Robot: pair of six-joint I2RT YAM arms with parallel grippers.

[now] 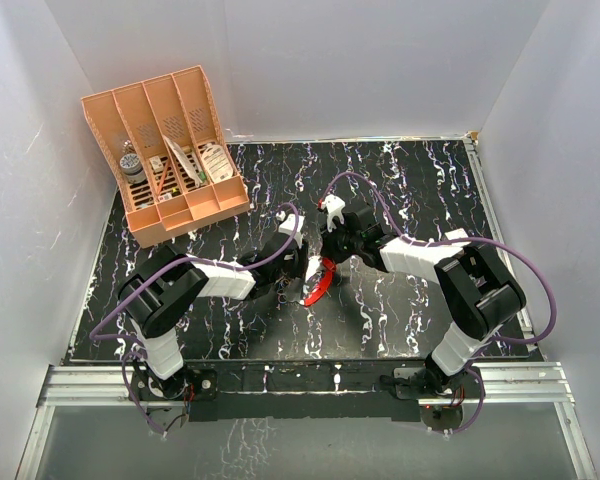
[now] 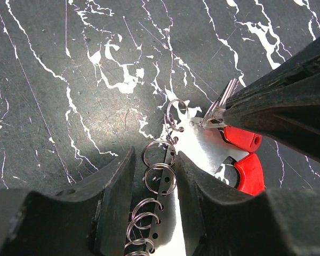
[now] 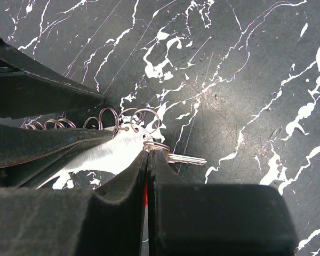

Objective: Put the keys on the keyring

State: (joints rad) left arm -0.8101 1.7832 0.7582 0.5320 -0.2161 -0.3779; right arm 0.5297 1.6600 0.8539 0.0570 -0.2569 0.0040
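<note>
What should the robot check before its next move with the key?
1. The left hand is part open at the keyring: ok.
2. The right hand is shut on the key: ok.
3. The key sits close to the keyring's end ring: ok.
4. The key is threaded onto that ring: cannot tell.
5. The organizer stands far from both hands: ok.

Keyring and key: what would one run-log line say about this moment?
left gripper: part open at keyring | right gripper: shut on key | key: at keyring's free end
</note>
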